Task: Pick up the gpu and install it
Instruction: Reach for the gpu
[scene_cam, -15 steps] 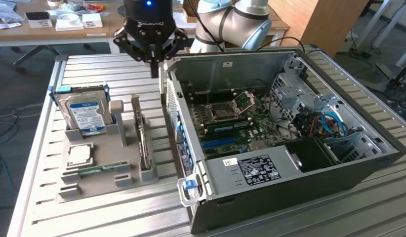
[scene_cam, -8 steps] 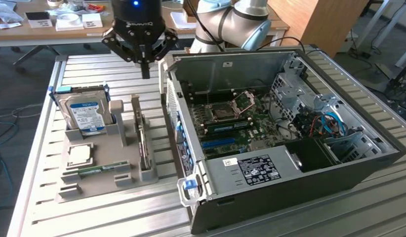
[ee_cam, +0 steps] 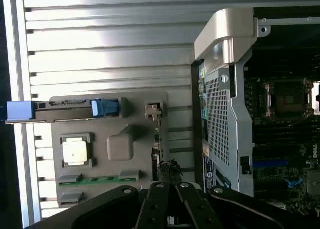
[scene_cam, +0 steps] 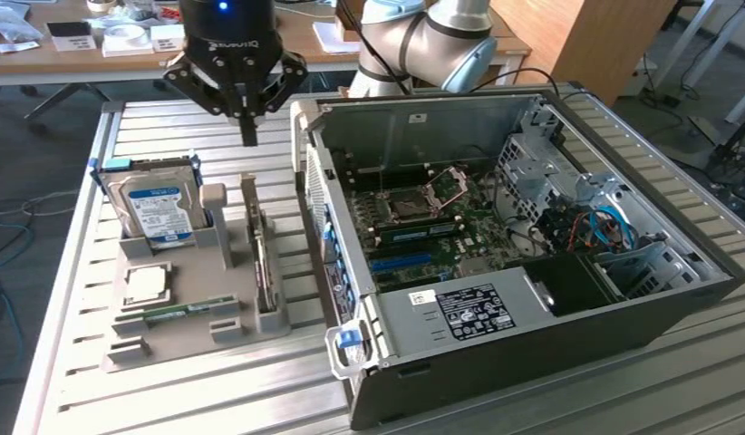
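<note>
gpu (scene_cam: 264,267): edge-on, face hidden | computer case (ee_cam: 225,119): cut by picture's edge

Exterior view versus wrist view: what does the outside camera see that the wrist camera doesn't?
Exterior view: the robot arm, the hard drive's blue label and the labelled power supply. Wrist view: the vent holes in the computer case. Both: the shut gripper above the gpu, which stands on edge in the grey holder, plus the CPU and the green memory stick.
</note>
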Motion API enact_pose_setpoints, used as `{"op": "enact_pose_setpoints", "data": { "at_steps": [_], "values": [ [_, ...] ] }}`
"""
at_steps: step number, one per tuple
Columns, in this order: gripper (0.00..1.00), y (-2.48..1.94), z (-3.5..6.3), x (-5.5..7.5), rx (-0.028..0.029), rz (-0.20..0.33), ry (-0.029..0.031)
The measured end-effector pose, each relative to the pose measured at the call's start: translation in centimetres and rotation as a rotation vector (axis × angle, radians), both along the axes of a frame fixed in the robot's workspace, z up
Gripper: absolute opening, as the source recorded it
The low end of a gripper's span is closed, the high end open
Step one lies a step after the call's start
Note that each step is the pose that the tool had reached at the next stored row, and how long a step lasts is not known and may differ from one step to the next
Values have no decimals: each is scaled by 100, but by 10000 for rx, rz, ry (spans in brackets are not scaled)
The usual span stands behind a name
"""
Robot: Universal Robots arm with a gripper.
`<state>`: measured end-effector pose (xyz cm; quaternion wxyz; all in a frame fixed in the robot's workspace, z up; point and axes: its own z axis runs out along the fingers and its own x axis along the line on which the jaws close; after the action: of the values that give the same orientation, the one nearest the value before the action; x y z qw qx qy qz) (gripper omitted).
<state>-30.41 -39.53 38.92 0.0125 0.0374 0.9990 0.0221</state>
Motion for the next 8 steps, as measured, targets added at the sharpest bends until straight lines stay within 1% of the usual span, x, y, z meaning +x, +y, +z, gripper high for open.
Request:
{"op": "enact_pose_setpoints", "data": {
  "at_steps": [3, 8],
  "values": [
    [10, 0, -1, -46, 0, 0, 0],
    [10, 0, -1, -47, 0, 1, 0]
  ]
}}
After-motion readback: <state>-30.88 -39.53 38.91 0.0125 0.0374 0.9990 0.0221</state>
